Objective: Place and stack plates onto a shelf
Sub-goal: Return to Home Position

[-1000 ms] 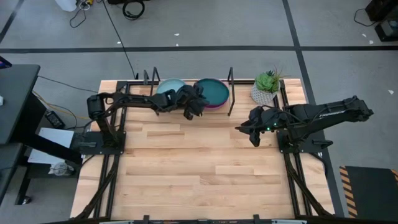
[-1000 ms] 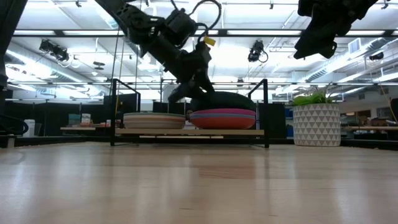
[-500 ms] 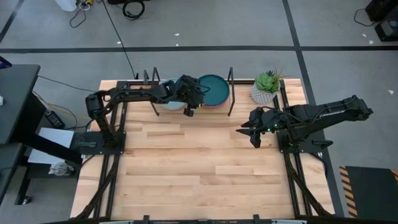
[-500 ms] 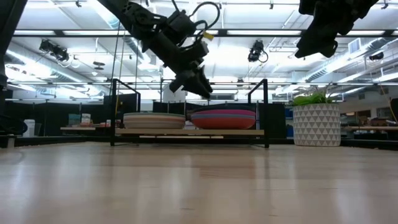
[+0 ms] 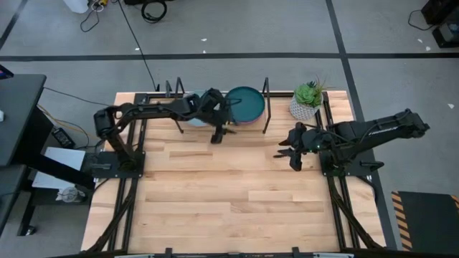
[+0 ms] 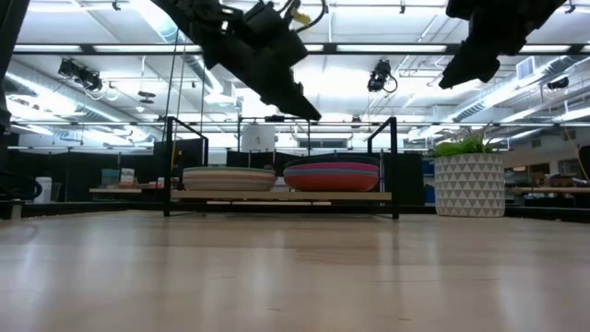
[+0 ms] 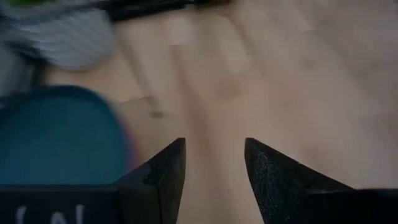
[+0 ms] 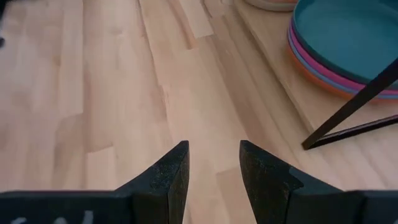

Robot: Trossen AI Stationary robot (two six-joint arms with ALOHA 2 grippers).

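The shelf (image 6: 281, 195), a light-wood board between black loop uprights (image 5: 266, 107), stands at the table's far edge. It bears two stacks of plates: a left stack (image 6: 229, 177) and a right stack (image 6: 332, 174) topped by the dark teal plate (image 5: 247, 104). In the high view my left arm hides most of the left stack. My left gripper (image 5: 218, 134) hangs open and empty above the shelf's near edge, between the stacks, also visible as the left gripper (image 6: 302, 109). My right gripper (image 5: 288, 153) waits open and empty at the right, high over the table.
A green plant in a white patterned pot (image 5: 308, 100) stands right of the shelf, at the far right. The wooden table (image 5: 229, 193) lies bare from the shelf to the near edge. The shelf's right upright (image 8: 354, 102) lies ahead of my right gripper.
My left gripper has risen from just over the right stack and drawn back toward the table's near edge, rolling its wrist on the way. Its fingers have stayed open. The dark teal plate now lies uncovered on top of the right stack.
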